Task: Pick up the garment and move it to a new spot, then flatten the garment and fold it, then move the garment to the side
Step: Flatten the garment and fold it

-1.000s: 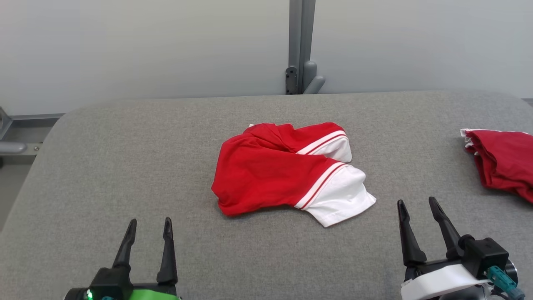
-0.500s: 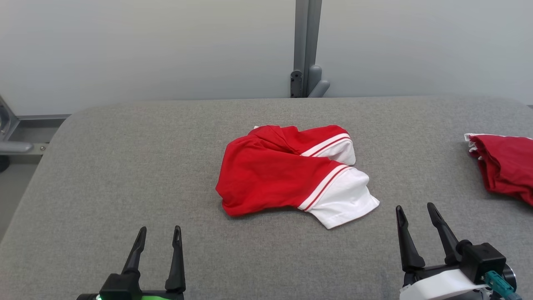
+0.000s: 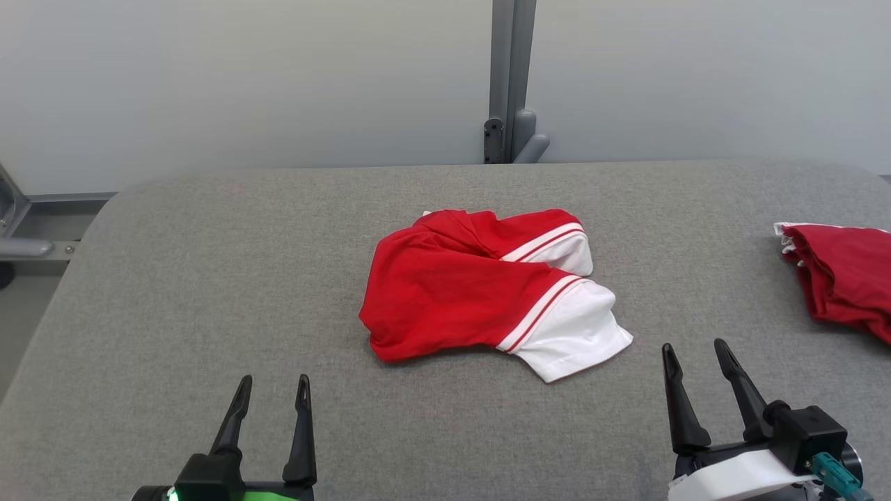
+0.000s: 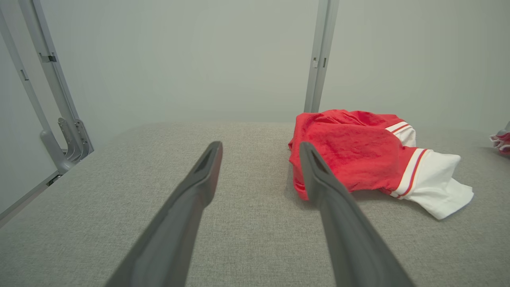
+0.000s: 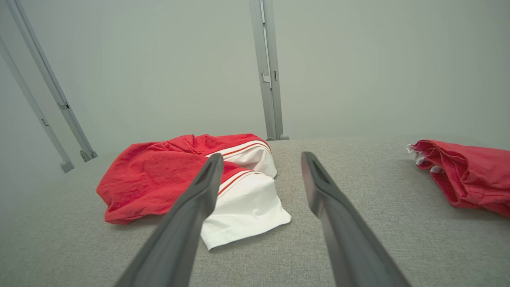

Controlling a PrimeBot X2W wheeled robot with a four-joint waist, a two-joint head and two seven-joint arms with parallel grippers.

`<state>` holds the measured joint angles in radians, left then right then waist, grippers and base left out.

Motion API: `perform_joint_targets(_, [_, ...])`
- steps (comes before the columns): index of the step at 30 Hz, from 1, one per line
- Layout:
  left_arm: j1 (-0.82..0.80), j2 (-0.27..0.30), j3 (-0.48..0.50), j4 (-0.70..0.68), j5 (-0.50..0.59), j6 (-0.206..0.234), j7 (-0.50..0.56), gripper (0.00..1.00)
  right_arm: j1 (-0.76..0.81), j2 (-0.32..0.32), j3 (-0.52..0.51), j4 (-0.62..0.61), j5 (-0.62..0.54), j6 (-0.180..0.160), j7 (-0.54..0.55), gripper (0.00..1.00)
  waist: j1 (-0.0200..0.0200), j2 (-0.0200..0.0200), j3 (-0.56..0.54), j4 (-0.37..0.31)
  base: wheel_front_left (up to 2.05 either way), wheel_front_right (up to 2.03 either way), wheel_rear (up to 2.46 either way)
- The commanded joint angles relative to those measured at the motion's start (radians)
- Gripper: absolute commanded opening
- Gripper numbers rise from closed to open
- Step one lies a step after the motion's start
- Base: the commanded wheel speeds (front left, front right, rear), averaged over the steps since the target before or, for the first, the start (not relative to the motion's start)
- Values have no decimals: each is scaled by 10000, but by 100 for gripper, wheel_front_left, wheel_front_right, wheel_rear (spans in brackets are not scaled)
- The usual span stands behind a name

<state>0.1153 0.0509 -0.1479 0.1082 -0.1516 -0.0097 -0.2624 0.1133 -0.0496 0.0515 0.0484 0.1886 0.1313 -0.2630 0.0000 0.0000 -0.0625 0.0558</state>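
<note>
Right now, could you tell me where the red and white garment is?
In the head view the garment lies crumpled, centred on the table, ahead of and between the left claw and right claw, touching neither.

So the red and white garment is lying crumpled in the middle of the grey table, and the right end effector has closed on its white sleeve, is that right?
Not quite. The garment does lie crumpled in the middle of the grey table, but the right end effector is open and holds nothing. The head view shows bare table between its fingertips and the white sleeve.
</note>
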Motion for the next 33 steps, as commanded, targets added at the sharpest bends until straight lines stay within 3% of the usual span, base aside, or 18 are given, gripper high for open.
perform_joint_targets(1, [-157, -4, 0, 14, 8, 23, -23, 100, 40, -18, -14, 1, 7, -11, -28, 100, 0, 0, 3, -10, 0, 0, 0])
perform_joint_targets(18, [-478, -5, -361, 273, 50, -68, -23, 100, -144, -18, -9, -89, 149, -12, -28, 100, 0, 0, 267, -149, 0, 0, 0])
perform_joint_targets(25, [-1538, 0, -1300, 960, -192, -311, -23, 100, -304, -17, 82, -54, 63, -12, -28, 100, 0, 0, 693, -692, 0, 0, 0])
perform_joint_targets(33, [-3764, 10, -3107, 2256, -677, -579, -22, 100, -806, -15, 282, -93, -57, -12, -28, 100, 0, 0, 1597, -1740, 0, 0, 0])
